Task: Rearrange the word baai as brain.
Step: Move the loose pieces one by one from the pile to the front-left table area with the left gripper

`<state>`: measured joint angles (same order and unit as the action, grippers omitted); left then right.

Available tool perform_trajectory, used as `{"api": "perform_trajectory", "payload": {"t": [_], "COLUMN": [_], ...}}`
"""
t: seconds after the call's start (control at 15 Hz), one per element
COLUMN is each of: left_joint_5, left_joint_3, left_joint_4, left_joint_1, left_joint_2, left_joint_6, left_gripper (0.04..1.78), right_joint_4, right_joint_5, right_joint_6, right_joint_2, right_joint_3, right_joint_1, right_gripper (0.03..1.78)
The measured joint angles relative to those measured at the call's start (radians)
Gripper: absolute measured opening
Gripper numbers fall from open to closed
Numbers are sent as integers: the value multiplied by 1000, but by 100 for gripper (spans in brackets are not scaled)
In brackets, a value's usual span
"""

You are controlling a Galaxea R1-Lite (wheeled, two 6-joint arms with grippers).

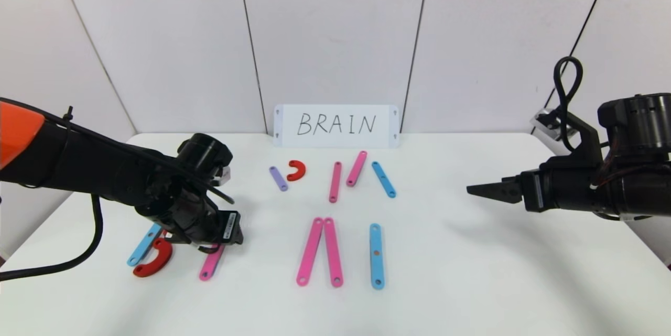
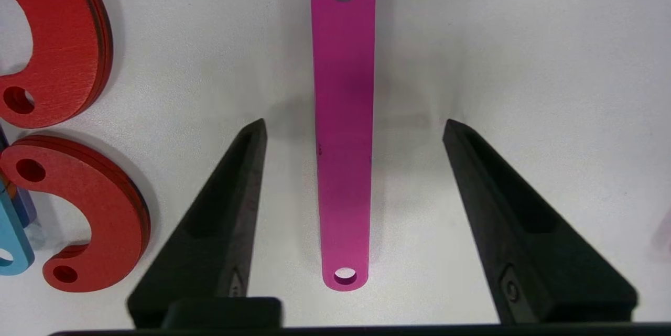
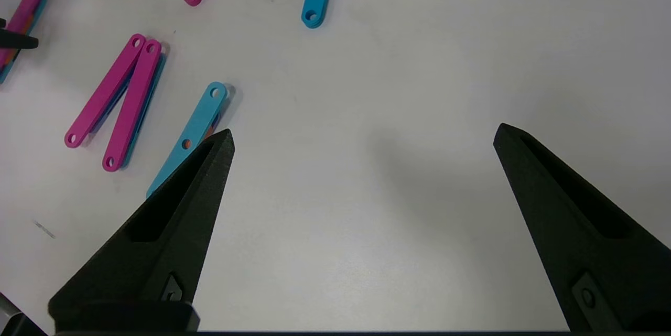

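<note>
The letter pieces lie flat on the white table (image 1: 472, 273). Front row: a blue strip (image 1: 142, 246), two red arcs (image 1: 154, 260), a pink strip (image 1: 211, 263), two pink strips (image 1: 320, 252) meeting at the top, and a blue strip (image 1: 376, 256). My left gripper (image 1: 221, 246) hangs over the front left pink strip. In the left wrist view it (image 2: 355, 123) is open, with the pink strip (image 2: 343, 131) lying lengthwise between its fingers, untouched. Two red arcs (image 2: 99, 215) lie beside it. My right gripper (image 1: 474, 190) hovers at the right, open and empty (image 3: 364, 134).
The back row holds a purple strip (image 1: 278, 178), a red arc (image 1: 297, 170), two pink strips (image 1: 335, 182) and a blue strip (image 1: 383, 179). A white card (image 1: 336, 125) reading BRAIN leans on the back wall. The right wrist view shows the front blue strip (image 3: 196, 126) near one finger.
</note>
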<state>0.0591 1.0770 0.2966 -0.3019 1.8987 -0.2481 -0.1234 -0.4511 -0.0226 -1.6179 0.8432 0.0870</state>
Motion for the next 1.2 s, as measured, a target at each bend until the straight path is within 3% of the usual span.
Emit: {"api": "perform_trajectory", "payload": {"t": [0.13, 0.33, 0.67, 1.0, 1.2], "left_joint_5": [0, 0, 1, 17, 79], "left_joint_3": [2, 12, 60, 266, 417], "left_joint_4": [0, -2, 13, 104, 126], "left_joint_1": [0, -3, -10, -20, -42], "left_joint_2": [-1, -3, -10, 4, 71], "left_joint_6": [-7, -23, -22, -17, -16], "left_gripper": [154, 174, 175, 175, 175], "right_joint_4": [0, 0, 0, 0, -1], "right_joint_5": [0, 0, 0, 0, 0], "right_joint_6": [0, 0, 0, 0, 0], "right_joint_2": [0, 0, 0, 3, 5], "right_joint_3": [-2, -3, -3, -3, -3], "right_joint_1": [0, 1, 1, 0, 0], "right_gripper": [173, 173, 173, 173, 173]}}
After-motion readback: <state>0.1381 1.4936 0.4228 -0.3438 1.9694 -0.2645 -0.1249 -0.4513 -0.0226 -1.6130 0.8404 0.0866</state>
